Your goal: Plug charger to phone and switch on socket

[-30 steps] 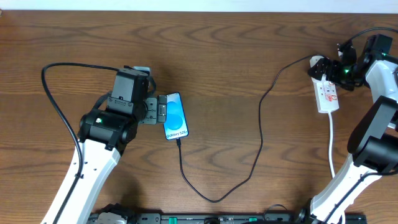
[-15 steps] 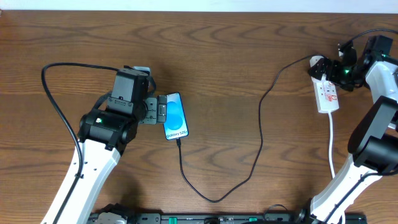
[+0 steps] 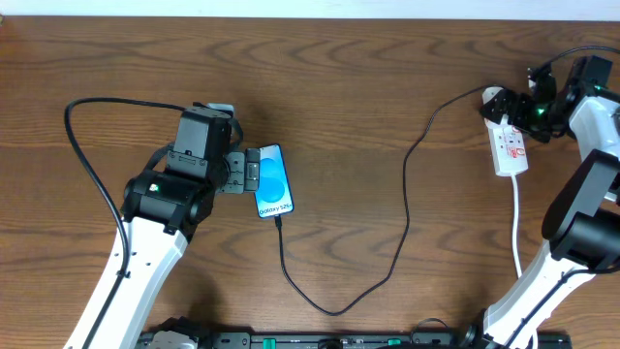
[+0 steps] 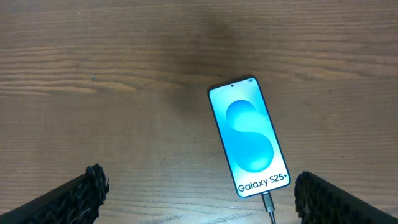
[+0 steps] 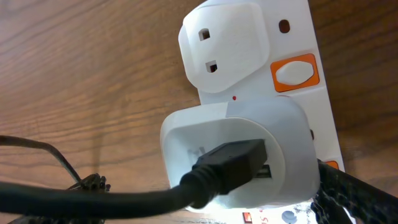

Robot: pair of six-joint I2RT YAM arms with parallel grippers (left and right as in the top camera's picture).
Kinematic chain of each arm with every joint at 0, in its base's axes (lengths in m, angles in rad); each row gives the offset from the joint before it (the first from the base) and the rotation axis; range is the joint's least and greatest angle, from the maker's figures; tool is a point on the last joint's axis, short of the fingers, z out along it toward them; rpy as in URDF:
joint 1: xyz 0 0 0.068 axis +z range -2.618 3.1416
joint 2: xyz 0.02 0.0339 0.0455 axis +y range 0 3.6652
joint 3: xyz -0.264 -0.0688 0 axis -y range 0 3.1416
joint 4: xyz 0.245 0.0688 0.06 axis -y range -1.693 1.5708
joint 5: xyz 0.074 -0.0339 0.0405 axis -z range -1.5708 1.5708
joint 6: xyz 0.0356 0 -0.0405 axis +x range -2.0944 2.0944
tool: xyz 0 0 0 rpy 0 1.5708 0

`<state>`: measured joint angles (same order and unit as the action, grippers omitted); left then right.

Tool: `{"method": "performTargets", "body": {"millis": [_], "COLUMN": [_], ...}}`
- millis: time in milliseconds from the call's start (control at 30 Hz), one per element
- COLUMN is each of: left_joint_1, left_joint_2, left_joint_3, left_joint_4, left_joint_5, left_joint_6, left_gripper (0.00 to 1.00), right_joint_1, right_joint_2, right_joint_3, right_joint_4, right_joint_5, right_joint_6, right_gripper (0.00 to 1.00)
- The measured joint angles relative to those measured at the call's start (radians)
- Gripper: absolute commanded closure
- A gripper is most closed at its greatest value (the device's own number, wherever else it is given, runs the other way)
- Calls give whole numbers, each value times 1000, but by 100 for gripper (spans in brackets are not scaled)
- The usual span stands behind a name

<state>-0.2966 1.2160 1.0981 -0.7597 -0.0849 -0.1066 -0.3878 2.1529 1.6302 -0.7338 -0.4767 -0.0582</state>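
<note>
Phone [image 3: 273,181]: lies flat on the wooden table [image 3: 387,58], screen up and lit blue, left of centre in the overhead view.
Phone port: the charger [image 3: 405,194] tip sits in the phone's bottom edge; the left wrist view shows the join.
Charger run: the black cable drops from the phone, loops near the table's front edge, then climbs right to the socket [image 3: 511,147].
Charger far end: its black plug [image 5: 230,165] is seated in a white adapter [image 5: 236,155] on the strip.
Socket: lies at the far right of the table, well apart from the phone, with its white cord [image 3: 516,213] trailing toward the front.
Socket switch: one orange rocker [image 5: 297,71] shows beside the adapter; I cannot tell its position.
My left gripper [image 4: 200,183]: fingers spread wide, holding nothing, the phone's lower end between them and untouched.
My right gripper [image 5: 214,185]: fingers apart on either side of the adapter, over the strip's far end; the left-hand finger [image 5: 93,185] stands clear of it.
</note>
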Motion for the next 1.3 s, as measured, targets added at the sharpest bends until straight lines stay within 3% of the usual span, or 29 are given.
{"method": "performTargets", "body": {"millis": [1300], "left_joint_1": [0], "left_joint_2": [0], "left_joint_3": [0], "left_joint_4": [0], "left_joint_5": [0], "left_joint_6": [0], "left_gripper": [2], "right_joint_1": [9], "right_joint_2": [-19], "right_joint_3": [-47], "right_joint_4": [77], "right_joint_5": [18], "right_joint_6": [47], "right_gripper": [1]}}
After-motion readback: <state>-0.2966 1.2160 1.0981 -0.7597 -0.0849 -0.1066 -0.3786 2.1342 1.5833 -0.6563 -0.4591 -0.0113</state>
